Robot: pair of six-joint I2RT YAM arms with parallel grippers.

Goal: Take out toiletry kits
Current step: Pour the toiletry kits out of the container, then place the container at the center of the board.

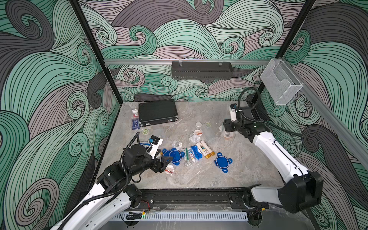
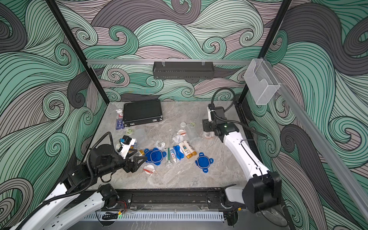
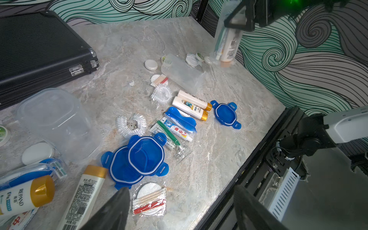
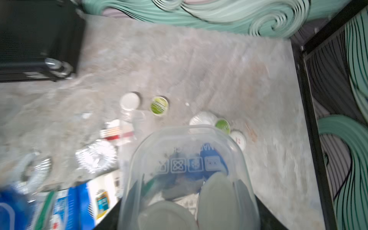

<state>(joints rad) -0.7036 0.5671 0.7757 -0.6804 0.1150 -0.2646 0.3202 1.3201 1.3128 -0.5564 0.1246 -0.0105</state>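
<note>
Two pincers: left pincer (image 1: 166,164) gapes empty; right pincer (image 1: 226,129) grasps clear tub (image 3: 226,39) near table's (image 1: 249,159) right edge; front strip open.

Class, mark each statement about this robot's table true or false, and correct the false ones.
1. The black case is shut. True.
2. The right gripper holds a clear container. True.
3. The left gripper grips a bottle. False: it is open and holds nothing, above a swab packet.
4. The two gold-capped bottles in the middle stand upright. False: they lie side by side.
5. Two blue lids overlap. True.
</note>
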